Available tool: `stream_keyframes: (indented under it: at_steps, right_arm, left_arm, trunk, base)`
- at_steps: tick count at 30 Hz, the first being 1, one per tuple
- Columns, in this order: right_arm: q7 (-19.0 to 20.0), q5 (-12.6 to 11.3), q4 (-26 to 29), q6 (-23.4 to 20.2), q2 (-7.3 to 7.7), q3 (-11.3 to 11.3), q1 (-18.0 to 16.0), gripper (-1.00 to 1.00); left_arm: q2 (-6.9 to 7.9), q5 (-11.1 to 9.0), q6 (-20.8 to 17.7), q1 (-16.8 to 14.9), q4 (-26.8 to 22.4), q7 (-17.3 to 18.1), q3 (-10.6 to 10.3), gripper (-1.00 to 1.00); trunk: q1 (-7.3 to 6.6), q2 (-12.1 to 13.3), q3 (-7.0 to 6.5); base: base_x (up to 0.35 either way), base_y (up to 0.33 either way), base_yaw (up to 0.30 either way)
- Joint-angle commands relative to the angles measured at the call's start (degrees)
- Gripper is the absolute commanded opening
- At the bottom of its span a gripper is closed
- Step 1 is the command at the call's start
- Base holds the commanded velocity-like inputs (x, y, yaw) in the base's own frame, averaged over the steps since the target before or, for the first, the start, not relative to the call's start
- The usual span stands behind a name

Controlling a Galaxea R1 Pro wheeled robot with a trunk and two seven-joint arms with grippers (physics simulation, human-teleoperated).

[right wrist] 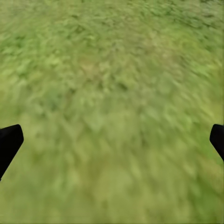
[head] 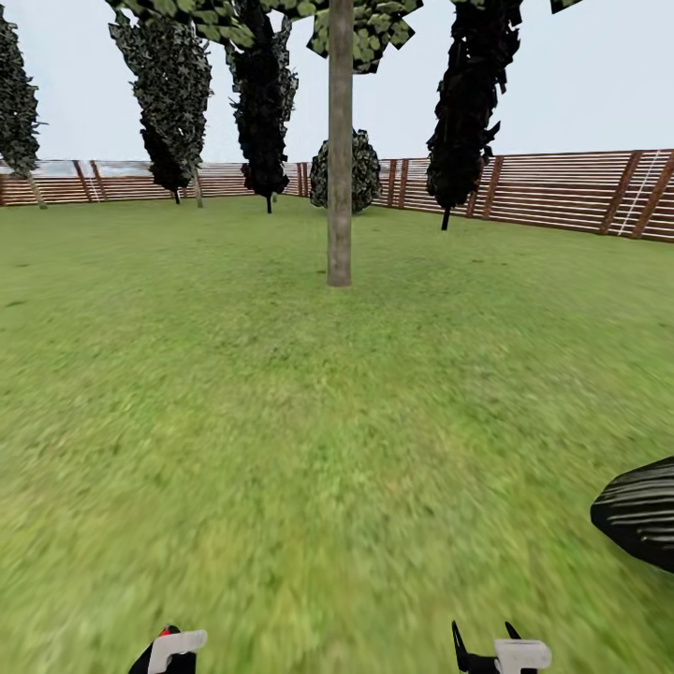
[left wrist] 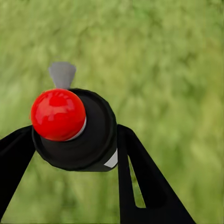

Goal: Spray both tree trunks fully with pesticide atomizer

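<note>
One tall tree stands ahead in the head view, its bare grey-brown trunk (head: pixel 339 187) rising from the lawn under a leafy crown (head: pixel 367 26). The second tree is out of view. The pesticide atomizer (left wrist: pixel 58 114), a black body with a red ball cap and a grey nozzle (left wrist: pixel 62 73), sits between the black fingers of my left gripper (left wrist: pixel 72 149), which is shut on it. The left gripper (head: pixel 168 651) shows at the head view's lower edge with a bit of red beside it. My right gripper (head: pixel 501 651) hangs open over bare grass (right wrist: pixel 112 93), fingertips wide apart.
A brown slat fence (head: pixel 562 192) rings the lawn far ahead. Several near-black conifers (head: pixel 468 103) and a round bush (head: pixel 360 173) stand along it. A dark striped shape (head: pixel 641 513) juts in at the right edge. Open grass (head: pixel 309 421) lies between me and the trunk.
</note>
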State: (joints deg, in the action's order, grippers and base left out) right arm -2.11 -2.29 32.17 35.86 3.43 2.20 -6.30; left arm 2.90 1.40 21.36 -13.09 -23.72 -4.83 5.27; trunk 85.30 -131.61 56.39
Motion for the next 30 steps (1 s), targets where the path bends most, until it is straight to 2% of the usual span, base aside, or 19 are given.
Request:
stream_keyframes:
  at_steps: [1, 30]
  right_arm:
    - [0.0, 0.0, 0.0, 0.0, 0.00, 0.0, 0.0, 1.00]
    - [0.0, 0.0, 0.0, 0.0, 0.00, 0.0, 0.0, 1.00]
  left_arm:
    - [0.00, 0.0, 0.0, 0.0, 0.0, 0.0, 0.0, -1.00]
    - [0.00, 0.0, 0.0, 0.0, 0.0, 0.0, 0.0, -1.00]
  trunk:
    - [0.00, 0.0, 0.00]
    - [0.00, 0.0, 0.00]
  base:
    - [0.338, 0.000, 0.000]
    - [0.338, 0.000, 0.000]
